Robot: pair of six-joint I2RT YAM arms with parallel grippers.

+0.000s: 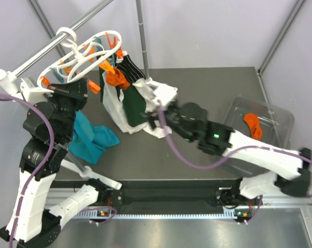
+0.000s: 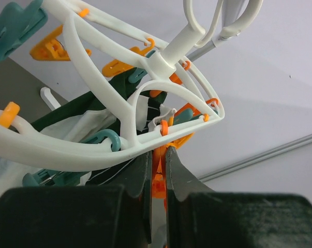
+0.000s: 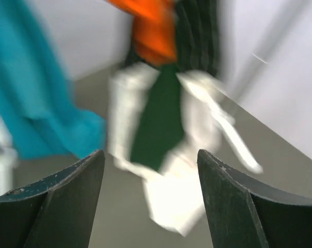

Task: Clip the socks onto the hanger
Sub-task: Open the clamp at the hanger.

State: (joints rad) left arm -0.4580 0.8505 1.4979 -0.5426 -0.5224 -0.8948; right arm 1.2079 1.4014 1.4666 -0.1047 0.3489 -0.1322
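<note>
Under the grey metal rail (image 1: 47, 49), the white plastic oval-ring hanger (image 2: 93, 150) dangles a bright orange sock (image 1: 116, 78) and a dark striped sock (image 1: 131, 70). My left gripper (image 2: 157, 155) clamps its orange peg (image 2: 158, 186), and my right gripper (image 3: 150, 170) gapes empty.

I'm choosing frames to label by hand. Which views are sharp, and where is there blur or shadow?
Top external: sharp and evenly lit, the hanger clear. Left wrist: hanger and orange clip in focus, the near jaws dark and underlit. Right wrist: motion blur throughout; the orange sock, the teal cloth and the white and green cloth are smeared, only its own jaws crisp.
</note>
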